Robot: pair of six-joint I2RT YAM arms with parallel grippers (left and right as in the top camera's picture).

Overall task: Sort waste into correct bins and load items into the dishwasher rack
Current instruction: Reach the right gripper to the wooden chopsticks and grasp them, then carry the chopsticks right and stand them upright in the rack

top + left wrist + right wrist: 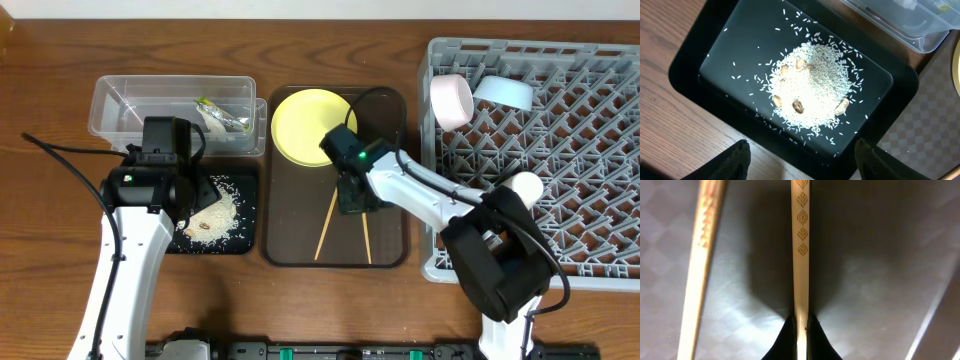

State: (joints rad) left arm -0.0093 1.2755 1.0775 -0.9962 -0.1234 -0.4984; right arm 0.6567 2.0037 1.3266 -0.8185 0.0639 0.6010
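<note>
My right gripper is down on the dark brown serving tray, shut on one wooden chopstick; the second chopstick lies beside it, and in the overhead view. The yellow plate sits at the tray's far end. My left gripper is open and empty above the near edge of the black tray, which holds a heap of rice scraps. The clear tub holds the yellow-green wrapper. The grey rack holds a pale pink bowl, a light blue bowl and a white cup.
A black cable runs over the table left of my left arm. The rack's near left corner lies clear of my right arm. Bare wooden table runs along the far side.
</note>
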